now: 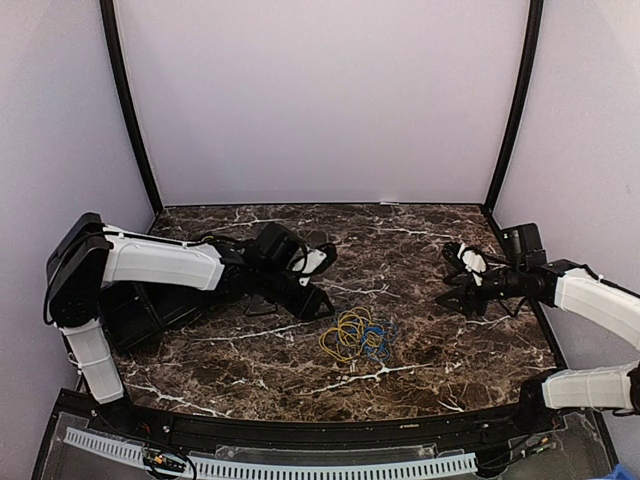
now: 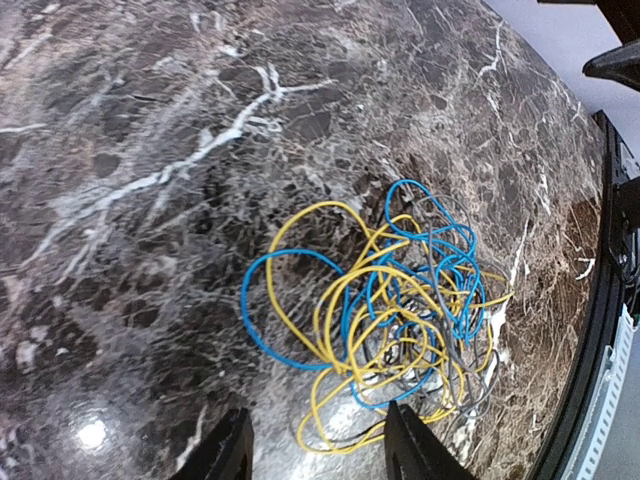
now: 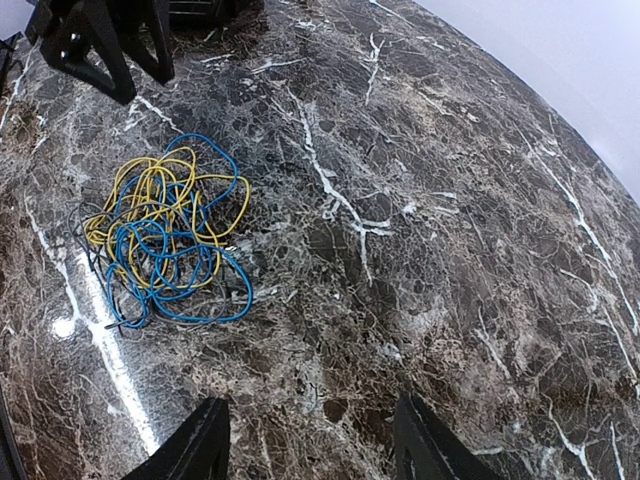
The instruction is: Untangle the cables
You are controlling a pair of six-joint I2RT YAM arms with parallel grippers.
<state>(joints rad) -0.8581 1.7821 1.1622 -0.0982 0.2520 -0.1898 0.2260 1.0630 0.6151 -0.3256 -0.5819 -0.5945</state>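
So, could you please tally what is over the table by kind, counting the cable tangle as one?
Cable tangle: 1 (yellow, blue and grey strands, too knotted to count singly)
Grippers: 2 (left gripper, right gripper, both open and holding nothing)
Black bin: 1 (at the table's left side)
Total: 4

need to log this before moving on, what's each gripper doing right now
left gripper: open, holding nothing, close to the cables
right gripper: open, empty, away from the cables
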